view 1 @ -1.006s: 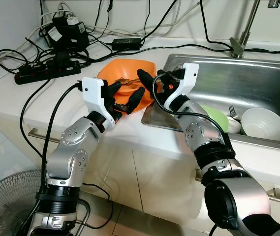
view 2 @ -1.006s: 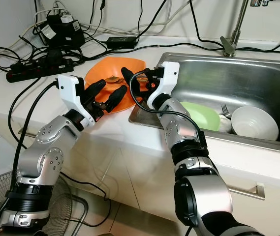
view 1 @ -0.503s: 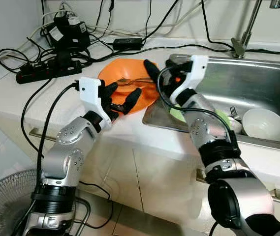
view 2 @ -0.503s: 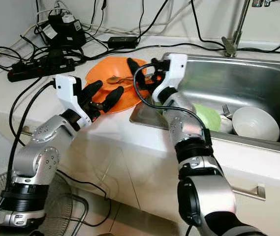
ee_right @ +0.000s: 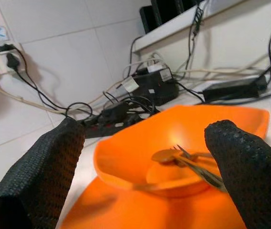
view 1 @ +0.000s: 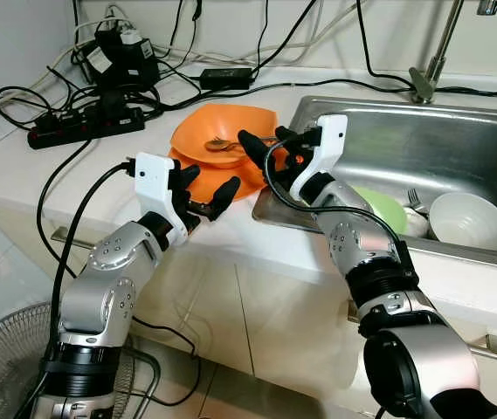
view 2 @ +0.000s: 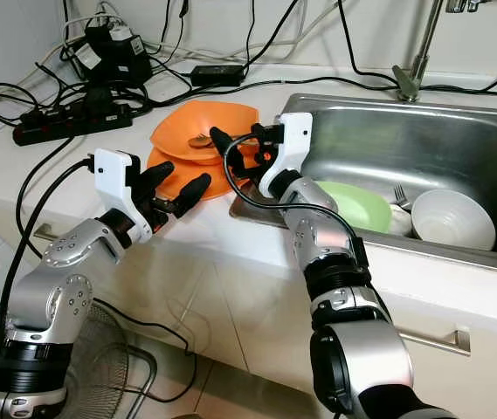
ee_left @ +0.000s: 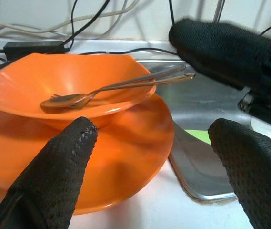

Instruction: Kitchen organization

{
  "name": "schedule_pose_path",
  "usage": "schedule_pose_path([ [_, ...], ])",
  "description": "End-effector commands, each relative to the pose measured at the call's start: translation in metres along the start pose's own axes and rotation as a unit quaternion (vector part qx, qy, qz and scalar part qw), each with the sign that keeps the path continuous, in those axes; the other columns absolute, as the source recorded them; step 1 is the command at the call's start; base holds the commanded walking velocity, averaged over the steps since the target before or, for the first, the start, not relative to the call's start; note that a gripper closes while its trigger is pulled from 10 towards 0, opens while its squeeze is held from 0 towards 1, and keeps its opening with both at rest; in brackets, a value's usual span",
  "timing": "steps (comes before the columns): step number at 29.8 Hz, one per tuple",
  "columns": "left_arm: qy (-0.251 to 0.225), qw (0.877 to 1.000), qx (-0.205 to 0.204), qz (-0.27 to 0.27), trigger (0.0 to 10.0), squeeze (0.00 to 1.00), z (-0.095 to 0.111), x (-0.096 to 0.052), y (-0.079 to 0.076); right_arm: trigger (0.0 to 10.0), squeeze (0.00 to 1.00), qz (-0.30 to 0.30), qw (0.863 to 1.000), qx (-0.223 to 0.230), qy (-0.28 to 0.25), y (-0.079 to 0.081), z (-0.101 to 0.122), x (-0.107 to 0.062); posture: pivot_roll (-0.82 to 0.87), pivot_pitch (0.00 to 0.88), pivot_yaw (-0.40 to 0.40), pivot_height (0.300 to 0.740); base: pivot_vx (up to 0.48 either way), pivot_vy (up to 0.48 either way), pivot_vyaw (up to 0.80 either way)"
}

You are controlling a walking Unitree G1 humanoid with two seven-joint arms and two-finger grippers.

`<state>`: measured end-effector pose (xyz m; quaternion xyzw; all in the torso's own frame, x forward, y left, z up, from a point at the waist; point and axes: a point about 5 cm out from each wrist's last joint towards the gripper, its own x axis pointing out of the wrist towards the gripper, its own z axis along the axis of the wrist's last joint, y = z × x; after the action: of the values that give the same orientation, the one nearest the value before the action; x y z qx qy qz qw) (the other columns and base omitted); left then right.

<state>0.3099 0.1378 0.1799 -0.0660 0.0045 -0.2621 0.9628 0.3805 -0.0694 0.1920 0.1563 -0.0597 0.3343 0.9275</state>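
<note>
- Left tool [view 1: 203, 188], fingers apart, hovers empty at the table [view 1: 21, 175] edge, just before the plate.
- Orange bowl [view 1: 222, 131], spoon [ee_left: 78, 99] and fork inside, sits on an orange plate [view 1: 252, 175] beside the sink [view 1: 458, 131].
- Right tool [view 1: 265, 150], fingers apart, hovers empty at the bowl's sink-side rim.
- Green plate [view 1: 386, 209] and white bowl [view 1: 471, 223] lie in the sink.

Both arms raised forward, elbows bent, grippers facing each other.
The left gripper [view 1: 203, 188] has its black fingers [ee_left: 59, 171] spread apart; the right gripper [view 1: 265, 148] likewise holds its fingers [ee_right: 242, 167] wide, gripping nothing, just beyond the left.
</note>
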Motion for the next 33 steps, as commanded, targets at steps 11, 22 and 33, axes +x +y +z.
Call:
schedule_pose_path([
  [11,0.001,1.0,0.012,0.004,10.0,0.0,0.004,-0.002,0.003,10.0,1.0,0.045,0.999,0.023,0.002,0.01,0.003,-0.004,-0.02,0.0,0.11,0.74,0.0,0.0,0.0],
  [22,-0.001,1.0,0.013,0.022,10.0,0.0,0.005,0.0,0.009,10.0,1.0,0.078,0.997,0.008,0.0,0.015,0.011,-0.019,-0.03,0.0,0.11,0.74,0.0,0.0,0.0],
  [33,-0.003,1.0,0.01,0.02,10.0,0.0,0.005,0.001,0.008,10.0,1.0,-0.008,1.0,-0.025,-0.001,0.002,0.009,-0.011,-0.02,0.0,0.11,0.74,0.0,0.0,0.0],
])
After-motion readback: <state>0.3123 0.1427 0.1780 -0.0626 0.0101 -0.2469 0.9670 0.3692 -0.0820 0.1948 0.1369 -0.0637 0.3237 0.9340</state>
